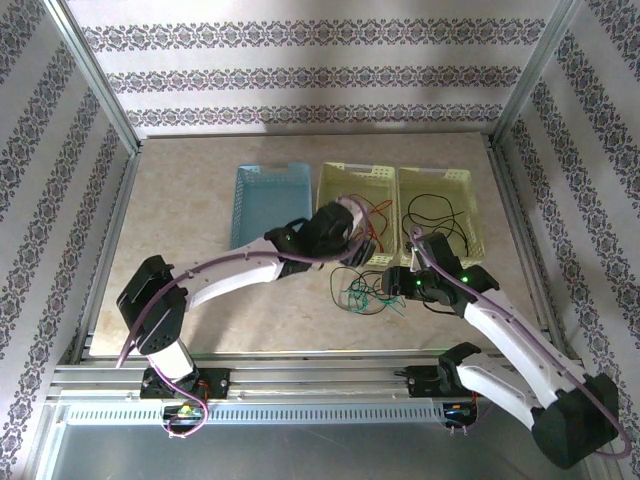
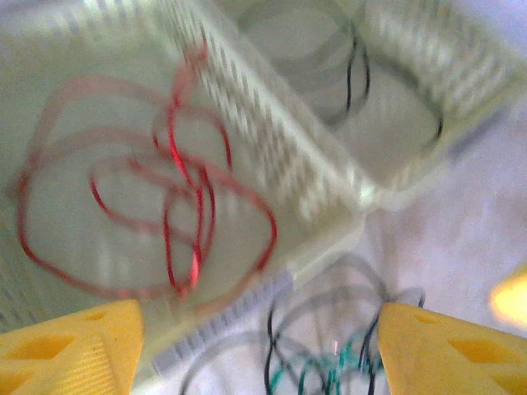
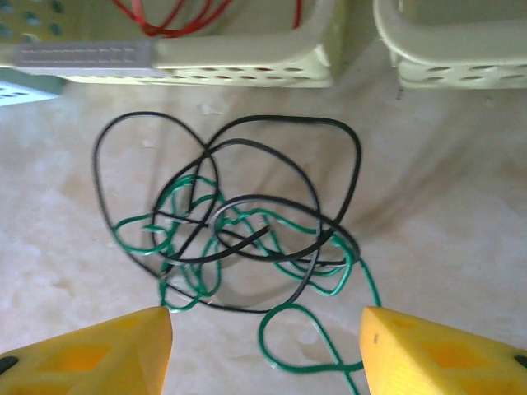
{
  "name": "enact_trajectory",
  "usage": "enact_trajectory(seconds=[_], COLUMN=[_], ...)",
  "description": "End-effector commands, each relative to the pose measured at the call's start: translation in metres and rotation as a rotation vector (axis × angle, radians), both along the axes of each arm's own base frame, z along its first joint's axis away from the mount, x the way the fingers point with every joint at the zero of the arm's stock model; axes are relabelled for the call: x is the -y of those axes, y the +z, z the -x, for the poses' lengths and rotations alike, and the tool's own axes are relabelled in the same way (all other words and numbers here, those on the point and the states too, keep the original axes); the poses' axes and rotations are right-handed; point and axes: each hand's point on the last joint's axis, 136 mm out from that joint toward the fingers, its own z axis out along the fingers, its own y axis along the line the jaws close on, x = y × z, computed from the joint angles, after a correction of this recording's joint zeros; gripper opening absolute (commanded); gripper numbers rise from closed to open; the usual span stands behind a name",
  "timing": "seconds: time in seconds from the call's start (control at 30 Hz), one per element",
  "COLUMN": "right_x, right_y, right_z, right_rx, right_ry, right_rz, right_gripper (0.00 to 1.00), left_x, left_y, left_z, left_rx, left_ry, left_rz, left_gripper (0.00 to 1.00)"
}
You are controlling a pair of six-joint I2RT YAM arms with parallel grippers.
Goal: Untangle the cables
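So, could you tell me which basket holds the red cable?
The middle basket, with the red cable in it; the right basket holds a black cable.

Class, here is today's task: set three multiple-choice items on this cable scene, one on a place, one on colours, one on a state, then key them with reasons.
1. Where does the red cable lie? A in a pale basket; B on a chair; C round a bottle.
2. What colours make up the tangle on the table? A red and blue; B black and green; C white and yellow.
3. How does the right claw stand? A shut on a cable; B shut on a basket; C open above the tangle.
Key: 1 A, its loops sit inside the basket walls. 2 B, black and green strands cross there. 3 C, it stands wide, gripping nothing.
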Motion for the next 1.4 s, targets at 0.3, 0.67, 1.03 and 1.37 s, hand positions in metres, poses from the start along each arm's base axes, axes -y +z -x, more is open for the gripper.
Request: enact_trajectory(seconds=[0.3, 0.67, 1.03, 1.37], right_x=[0.020, 0.016, 0.020, 0.053], right_y=[-0.043, -0.057, -0.057, 0.005], right_z=[-0.037, -0.039, -0.035, -0.034], right_rx=[-0.020, -0.058, -0.047, 0.171], right_ry=[-0.140, -0.143, -0.184, -0.353], right_rz=[0.040, 0.022, 0.020, 0.051], right_gripper=[0.42, 0.33, 0.07, 0.00], left_x=[0.031, 0.035, 0.025, 0.000], left_y=[-0.051, -0.090, -0.128, -0.149], left_z=[0.065, 0.056, 0.052, 0.057], left_rx=[-0.073, -0.079, -0.101, -0.124], left_ry=[-0.212, -0.227, -0.182, -0.121], left_rz=[-0.025, -0.131, -0.198, -0.262], left_gripper=[0.74, 0.73, 0.55, 0.10])
